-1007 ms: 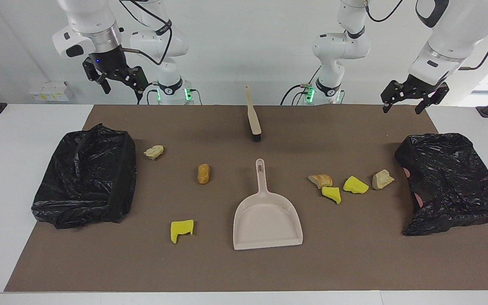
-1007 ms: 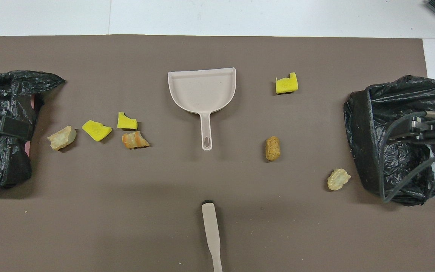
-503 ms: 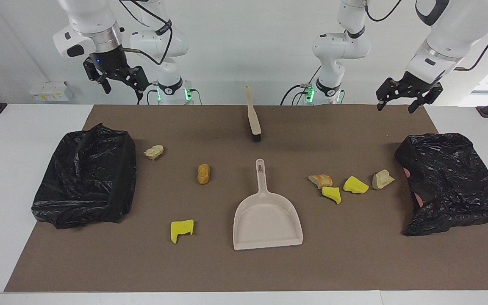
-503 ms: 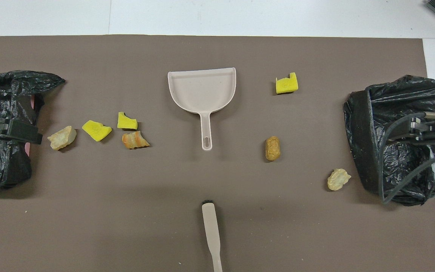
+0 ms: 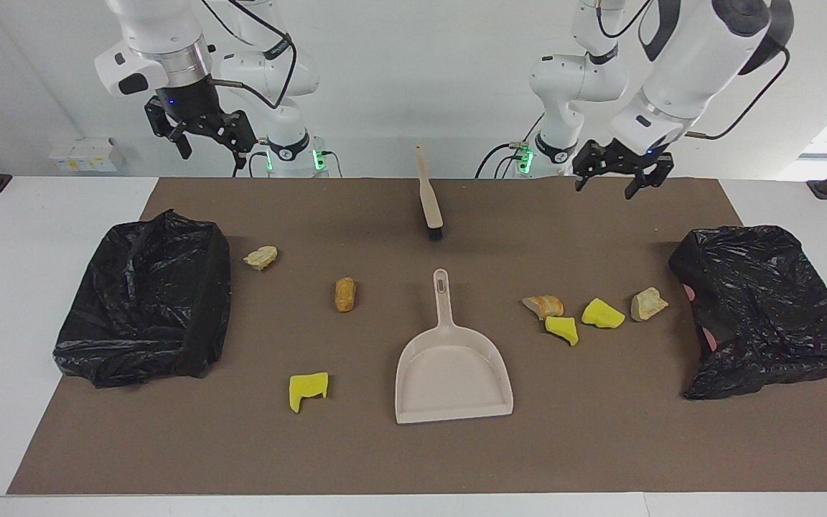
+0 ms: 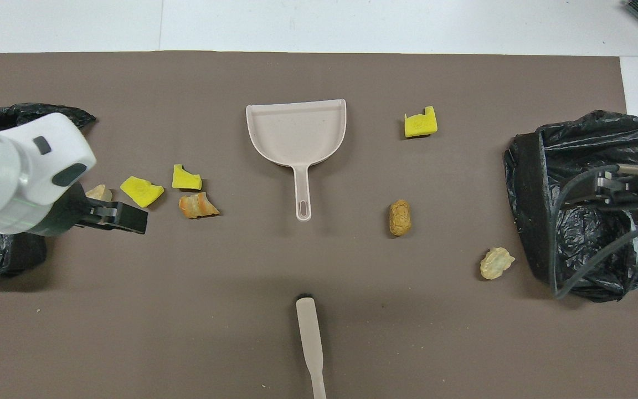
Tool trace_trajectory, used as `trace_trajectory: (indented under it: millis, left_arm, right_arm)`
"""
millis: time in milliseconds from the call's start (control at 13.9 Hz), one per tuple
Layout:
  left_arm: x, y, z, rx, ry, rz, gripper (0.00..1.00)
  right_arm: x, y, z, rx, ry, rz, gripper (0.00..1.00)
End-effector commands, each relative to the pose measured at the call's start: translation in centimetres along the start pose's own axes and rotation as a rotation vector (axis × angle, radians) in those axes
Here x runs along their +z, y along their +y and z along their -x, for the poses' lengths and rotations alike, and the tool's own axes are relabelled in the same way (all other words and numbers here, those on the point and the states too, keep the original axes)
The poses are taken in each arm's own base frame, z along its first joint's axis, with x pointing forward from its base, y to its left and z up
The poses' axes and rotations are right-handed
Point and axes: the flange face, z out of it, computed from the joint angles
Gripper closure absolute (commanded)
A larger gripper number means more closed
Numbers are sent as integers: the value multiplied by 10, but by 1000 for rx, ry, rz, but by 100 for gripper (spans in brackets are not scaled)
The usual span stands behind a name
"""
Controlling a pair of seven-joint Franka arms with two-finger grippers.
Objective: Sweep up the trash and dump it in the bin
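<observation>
The left pincer (image 6: 125,217) hides most of a tan scrap (image 6: 97,192) overhead.

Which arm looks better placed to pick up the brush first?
Probably the left: its open pincer hangs over the mat closer to the brush, while the right pincer is up by the bin bag.

Brush (image 5: 429,201): lay mid-mat (image 5: 385,459), at the edge nearest the robots.
Dustpan (image 5: 452,373): lay farther out than the brush, handle toward it.
Bins (image 5: 144,301): one sat at each end of the mat.
Trash (image 5: 573,313): four scraps lay between the dustpan and the left arm's end, three toward the right arm's.
</observation>
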Motion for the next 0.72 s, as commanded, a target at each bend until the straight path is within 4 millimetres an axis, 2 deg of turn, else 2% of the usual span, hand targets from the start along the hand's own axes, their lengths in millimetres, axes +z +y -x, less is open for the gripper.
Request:
trace_trajectory:
  millis: [0,72,360,647]
  left_arm:
    - [23,44,27,-34,16,8,0]
    - [37,64,34,-42,10,4,0]
    - [80,113,65,-69,1,-6,0]
    - [132,172,102,-57,-13,-24,0]
  right_arm:
    - [1,-2,1,-28,28,-29,0]
    - [5,-5,-2,-33,22,-27,0]
    - [28,-34,-24,-56,31,-56,0]
    - [66,-90,-58,-81,51,-68,0]
